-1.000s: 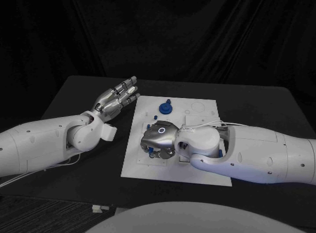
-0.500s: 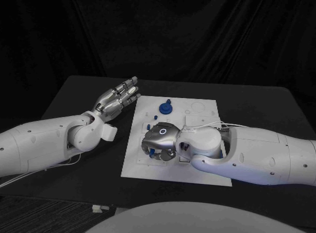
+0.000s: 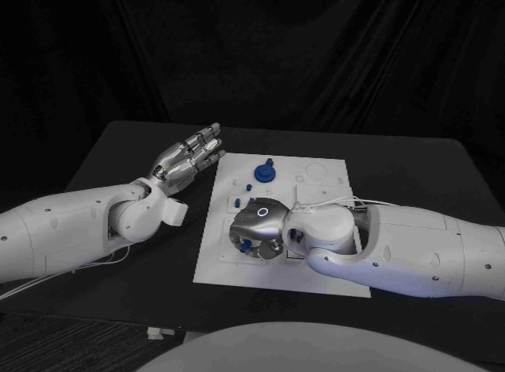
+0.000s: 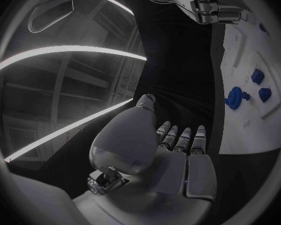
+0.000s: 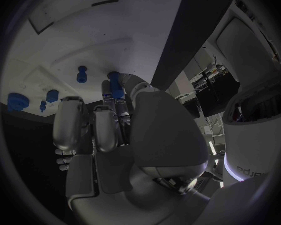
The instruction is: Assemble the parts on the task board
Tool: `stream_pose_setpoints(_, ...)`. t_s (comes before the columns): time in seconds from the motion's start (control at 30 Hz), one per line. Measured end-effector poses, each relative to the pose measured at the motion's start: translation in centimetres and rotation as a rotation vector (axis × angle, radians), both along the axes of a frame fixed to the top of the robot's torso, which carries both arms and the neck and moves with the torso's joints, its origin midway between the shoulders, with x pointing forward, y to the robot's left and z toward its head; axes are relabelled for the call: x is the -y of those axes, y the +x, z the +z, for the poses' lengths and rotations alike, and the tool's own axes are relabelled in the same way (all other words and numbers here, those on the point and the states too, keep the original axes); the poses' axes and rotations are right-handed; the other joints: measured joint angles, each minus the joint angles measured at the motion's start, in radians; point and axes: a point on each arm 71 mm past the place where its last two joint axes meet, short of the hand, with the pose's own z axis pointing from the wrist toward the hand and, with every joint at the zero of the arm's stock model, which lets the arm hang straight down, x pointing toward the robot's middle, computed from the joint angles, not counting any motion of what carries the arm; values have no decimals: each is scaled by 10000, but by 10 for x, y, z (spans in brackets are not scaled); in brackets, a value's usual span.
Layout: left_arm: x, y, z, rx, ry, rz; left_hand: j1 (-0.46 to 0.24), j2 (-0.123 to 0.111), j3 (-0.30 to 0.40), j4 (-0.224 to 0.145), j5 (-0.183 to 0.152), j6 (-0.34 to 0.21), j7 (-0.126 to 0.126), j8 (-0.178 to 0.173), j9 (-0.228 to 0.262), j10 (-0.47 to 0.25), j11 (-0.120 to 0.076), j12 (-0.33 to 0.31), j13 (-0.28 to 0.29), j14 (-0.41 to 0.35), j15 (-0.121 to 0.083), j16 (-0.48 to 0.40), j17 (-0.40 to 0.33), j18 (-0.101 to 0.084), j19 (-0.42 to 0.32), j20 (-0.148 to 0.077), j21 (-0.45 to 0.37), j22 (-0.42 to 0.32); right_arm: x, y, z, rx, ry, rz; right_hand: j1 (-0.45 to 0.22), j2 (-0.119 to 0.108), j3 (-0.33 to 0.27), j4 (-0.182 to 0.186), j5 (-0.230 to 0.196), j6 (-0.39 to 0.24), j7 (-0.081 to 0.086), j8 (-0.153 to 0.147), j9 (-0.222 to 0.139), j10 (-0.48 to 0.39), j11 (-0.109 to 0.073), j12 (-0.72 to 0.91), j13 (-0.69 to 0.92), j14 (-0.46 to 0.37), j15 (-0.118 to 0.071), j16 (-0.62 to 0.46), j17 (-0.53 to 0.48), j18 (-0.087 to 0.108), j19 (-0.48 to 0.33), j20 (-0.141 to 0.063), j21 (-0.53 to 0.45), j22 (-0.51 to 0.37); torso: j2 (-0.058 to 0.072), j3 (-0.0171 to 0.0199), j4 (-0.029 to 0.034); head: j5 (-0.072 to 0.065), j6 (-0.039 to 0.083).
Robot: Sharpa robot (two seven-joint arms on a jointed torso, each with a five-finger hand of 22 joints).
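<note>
The black worktop (image 3: 129,147) carries the white task board (image 3: 319,174) in its middle. My right arm (image 3: 431,248) lies across the near half of the board and hides much of it. My right hand (image 3: 257,225) bends down over the board, and its fingertips (image 5: 118,87) pinch a small blue part (image 5: 117,92) just above the plate. My left hand (image 3: 188,157) hovers beside the board's left edge, fingers straight and a little apart, holding nothing. A bigger round blue part (image 3: 264,170) stands on the far half of the board, with smaller blue pieces (image 3: 247,187) near it.
</note>
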Motion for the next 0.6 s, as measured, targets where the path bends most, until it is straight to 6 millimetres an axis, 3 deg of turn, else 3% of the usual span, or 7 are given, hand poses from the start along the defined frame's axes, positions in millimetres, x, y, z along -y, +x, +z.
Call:
stream_pose_setpoints(0.27, 1, 0, -1, -14, -19, -33, 0, 0, 26, -26, 0, 29, 29, 0, -1, 0, 0, 0, 0, 0, 0, 0, 2, -1, 0, 0, 0, 0, 1, 0, 0, -19, -50, -71, 0, 0, 27, -27, 0, 0, 0, -66, -41, 6, -5, -1, 20, 0, 0, -101, -137, 1, -73, 0, -133, -2, 0, 0, 0, 18, 0)
stream_pose_setpoints(0.43, 1, 0, -1, -25, -35, -59, 0, 0, 26, -26, 0, 29, 29, 0, -1, 0, 0, 0, 0, 0, 0, 0, 3, 0, 0, 0, 0, 0, 2, 0, 0, -20, -74, -105, -65, -65, 126, -14, -179, -419, 46, -461, -203, -107, -85, -119, 42, 0, 0, -201, -298, 1, -163, 17, -311, -2, -1, 0, 0, 18, 0)
stream_pose_setpoints(0.6, 1, 0, -1, -32, -50, -82, 0, 0, 53, -52, 0, 122, 122, 39, 14, 0, 0, 0, -1, 0, 0, 0, 3, 0, 0, 0, 0, 0, 2, 1, -1, -26, -110, -148, -321, -179, 175, -7, -789, -1697, -394, -1223, -601, -751, 34, -390, -22, 0, 0, -302, -439, 0, -257, 37, -547, -3, -2, 0, -4, 23, 0)
